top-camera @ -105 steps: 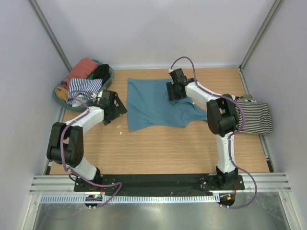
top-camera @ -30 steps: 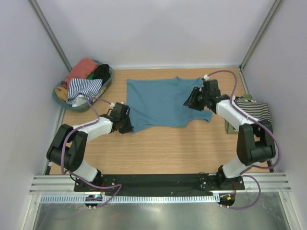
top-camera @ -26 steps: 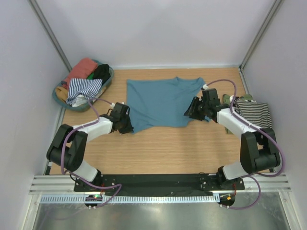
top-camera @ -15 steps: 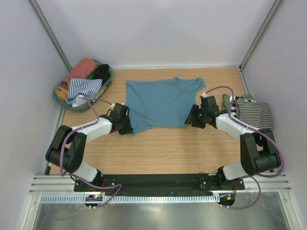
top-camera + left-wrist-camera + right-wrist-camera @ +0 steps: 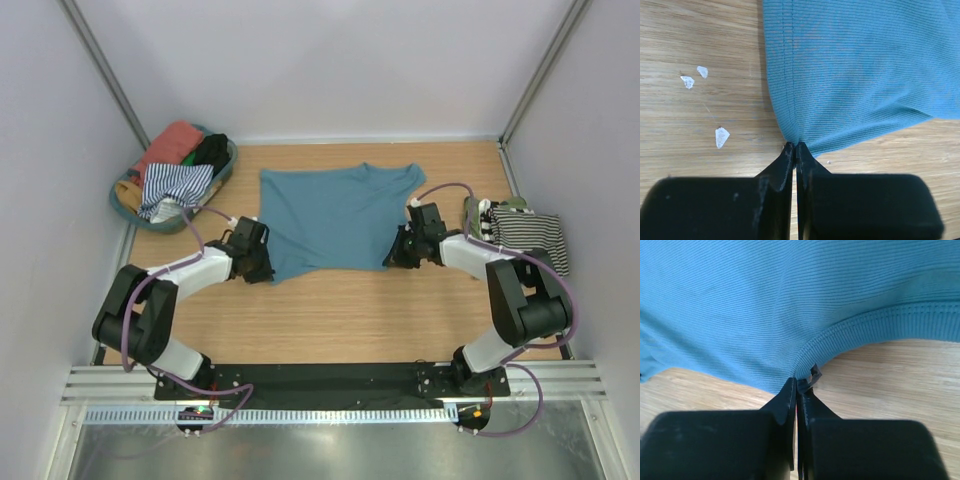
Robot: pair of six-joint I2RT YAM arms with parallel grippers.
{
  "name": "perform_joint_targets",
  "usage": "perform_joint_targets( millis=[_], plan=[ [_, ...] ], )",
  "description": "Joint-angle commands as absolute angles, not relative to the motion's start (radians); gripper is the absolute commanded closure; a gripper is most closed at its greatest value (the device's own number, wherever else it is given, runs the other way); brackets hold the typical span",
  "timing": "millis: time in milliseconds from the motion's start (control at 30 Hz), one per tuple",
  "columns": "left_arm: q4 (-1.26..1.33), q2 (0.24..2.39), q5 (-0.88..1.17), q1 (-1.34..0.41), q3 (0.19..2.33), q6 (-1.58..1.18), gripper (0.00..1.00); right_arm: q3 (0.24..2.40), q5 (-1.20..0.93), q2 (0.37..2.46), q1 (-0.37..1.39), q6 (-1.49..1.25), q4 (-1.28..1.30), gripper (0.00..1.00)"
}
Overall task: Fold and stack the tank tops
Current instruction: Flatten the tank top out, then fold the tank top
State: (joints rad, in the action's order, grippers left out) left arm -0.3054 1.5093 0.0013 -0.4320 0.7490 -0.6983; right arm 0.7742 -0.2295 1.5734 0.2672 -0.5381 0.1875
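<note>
Teal ribbed cloth is nipped at both near corners. The left gripper (image 5: 795, 146) has its jaws pressed together on the near-left hem corner of the teal tank top (image 5: 335, 215), and the right gripper (image 5: 799, 382) has its jaws pinched on the bound edge at the near-right side. Each grip sits right at the cloth's edge, with the rest of the garment running away from the jaws. I judge that the two corners are held this way so the cloth can be tugged straight and flat on the table.

Three white flecks (image 5: 721, 136) lie on the wood of the table (image 5: 340, 310), just left of the left jaws and apart from the cloth.

Ahead of both jaws the teal top lies flat and spread out, neckline at its right end, with only light rippling near the two pinches. It looks ready for a first fold.

Out to the right of the right jaws and a little beyond them, a striped tank top (image 5: 535, 240) lies folded on an olive tank top (image 5: 472, 212). That makes a stack of two, as far as can be seen.

Beyond the left jaws and out to their left, the basket (image 5: 117, 208) holds the unfolded ones. At least four are visible: coral, black, striped and mustard.

In all there are two grippers, one top being folded, two stacked and four or more waiting.
</note>
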Motion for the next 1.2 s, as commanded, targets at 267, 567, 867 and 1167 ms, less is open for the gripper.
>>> perform_joint_targets(
  millis=[267,567,867,1167],
  plan=[
    [-0.446,1.434,-0.216,-0.434,0.746,-0.735,1.0,0.807,-0.06,1.5,0.271,-0.551,0.225,0.99],
    [-0.359,1.358,-0.123,-0.443,0.67,-0.767,0.5,0.764,-0.181,1.471,0.271,-0.554,0.161,0.64],
    [-0.341,1.278,-0.133,-0.488,0.604,-0.821,0.48,0.675,-0.305,1.422,0.305,-0.552,0.098,0.55],
    [-0.341,1.384,-0.21,-0.488,0.669,-0.796,0.51,0.664,-0.299,1.477,0.345,-0.543,0.071,0.55]
  ],
)
